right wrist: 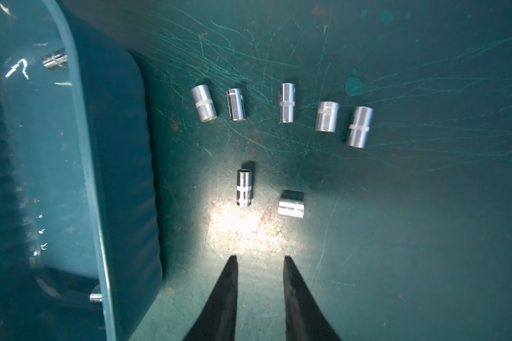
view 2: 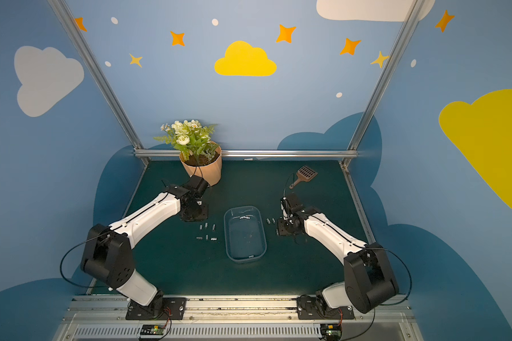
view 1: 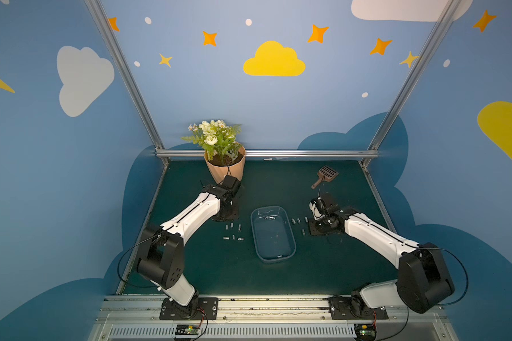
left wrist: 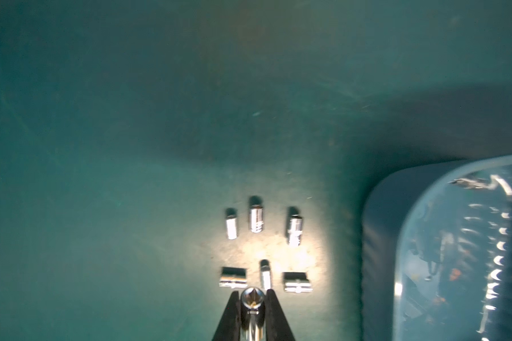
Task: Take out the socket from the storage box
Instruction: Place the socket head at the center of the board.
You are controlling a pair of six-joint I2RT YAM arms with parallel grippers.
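The storage box (view 1: 252, 227) (view 2: 226, 233), a shallow bluish tub, lies mid-table in both top views. Chrome sockets (view 1: 269, 218) (view 2: 244, 218) rest in its far end; the right wrist view shows one of them (right wrist: 55, 59) through the wall and another (right wrist: 95, 293) nearer. My left gripper (left wrist: 252, 292) is shut on a chrome socket (left wrist: 251, 298), held over the mat left of the box (left wrist: 379, 236), just short of several sockets (left wrist: 256, 220) laid there. My right gripper (right wrist: 260, 258) is open with nothing between its fingers, over the mat right of the box (right wrist: 116, 147).
Several sockets lie in rows on the mat on both sides of the box, at left (view 1: 232, 231) and at right (view 1: 299, 220) (right wrist: 287, 102). A peach flowerpot (view 1: 225, 169) stands at the back left. A brown slotted scoop (view 1: 324, 175) lies at the back right.
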